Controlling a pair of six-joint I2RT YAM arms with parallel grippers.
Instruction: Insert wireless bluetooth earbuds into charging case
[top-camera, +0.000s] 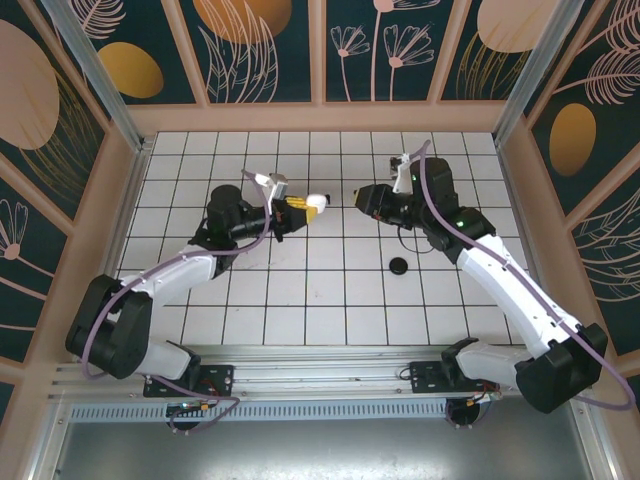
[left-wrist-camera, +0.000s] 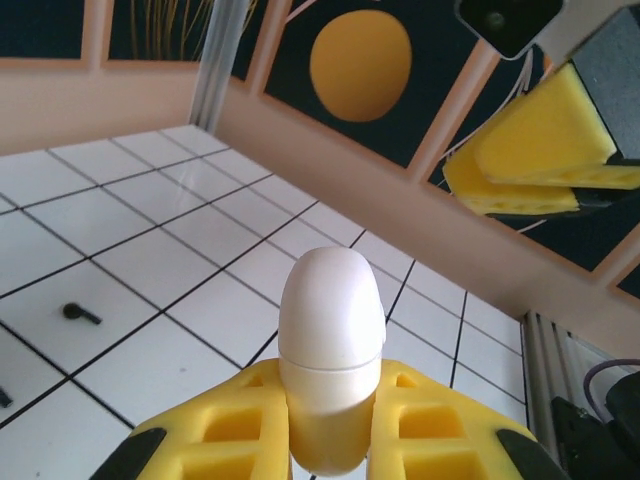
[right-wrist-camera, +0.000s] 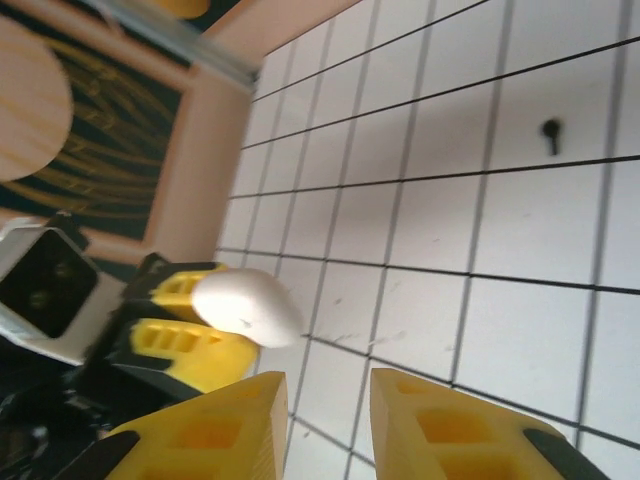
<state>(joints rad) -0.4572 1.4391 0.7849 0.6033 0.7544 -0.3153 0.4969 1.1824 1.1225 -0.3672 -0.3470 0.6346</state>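
On the left, our left gripper (top-camera: 298, 208) clamps the white case (left-wrist-camera: 330, 330), lid shut, above the tiled table (top-camera: 250, 300). Just right of it, our right gripper (right-wrist-camera: 328, 385) faces the case, jaws parted with nothing between them. Nearer us, a black earbud (top-camera: 398, 265) lies on a tile.

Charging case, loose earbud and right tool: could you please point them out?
charging case (left-wrist-camera: 331, 310): left wrist view, white upper shell.
earbud (left-wrist-camera: 73, 312): left wrist view, its head.
right tool (right-wrist-camera: 328, 392): right wrist view, midway between fingertips.
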